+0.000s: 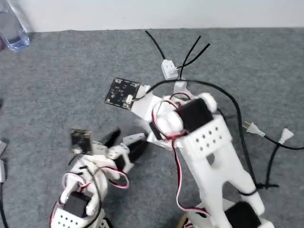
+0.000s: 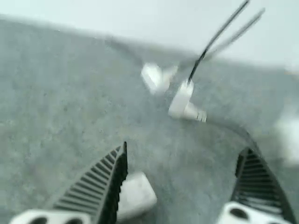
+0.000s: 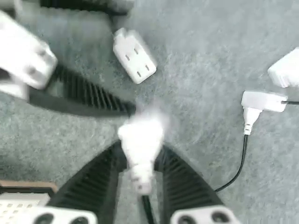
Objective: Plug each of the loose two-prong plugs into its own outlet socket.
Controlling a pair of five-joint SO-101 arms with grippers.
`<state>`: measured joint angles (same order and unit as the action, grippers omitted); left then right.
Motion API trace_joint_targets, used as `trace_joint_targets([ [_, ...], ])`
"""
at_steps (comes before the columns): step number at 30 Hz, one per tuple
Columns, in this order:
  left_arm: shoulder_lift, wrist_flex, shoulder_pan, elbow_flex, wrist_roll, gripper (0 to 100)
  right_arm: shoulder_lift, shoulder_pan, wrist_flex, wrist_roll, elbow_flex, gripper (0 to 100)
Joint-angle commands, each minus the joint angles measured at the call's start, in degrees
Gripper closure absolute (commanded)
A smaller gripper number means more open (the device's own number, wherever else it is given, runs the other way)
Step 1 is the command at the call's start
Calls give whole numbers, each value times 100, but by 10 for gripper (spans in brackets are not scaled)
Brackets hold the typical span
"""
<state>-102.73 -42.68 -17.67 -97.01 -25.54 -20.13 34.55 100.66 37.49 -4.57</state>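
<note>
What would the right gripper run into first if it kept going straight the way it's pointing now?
Probably one finger of the left gripper, crossing just ahead of the held plug; the outlet socket lies beyond. Height is unclear, so it might pass over.

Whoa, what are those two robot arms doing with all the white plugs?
They're trying to plug things in. The right gripper is pinching a white plug. The left gripper is open, and a white socket block lies between its fingers. The held plug is close to the block but not pushed in yet. Another plug lies loose on the grey carpet nearby.
</note>
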Motion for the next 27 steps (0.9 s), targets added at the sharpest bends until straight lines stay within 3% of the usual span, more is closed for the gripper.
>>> trace_joint_targets([
  [1,-62,-35,44,57,-44,651,-242,48,224,-62,-290,991],
  [10,-62,-35,44,57,-44,651,-189,4,198,-18,114,991],
  [27,-62,-44,44,48,-26,651,-224,-1912,-462,993,1503,991],
])
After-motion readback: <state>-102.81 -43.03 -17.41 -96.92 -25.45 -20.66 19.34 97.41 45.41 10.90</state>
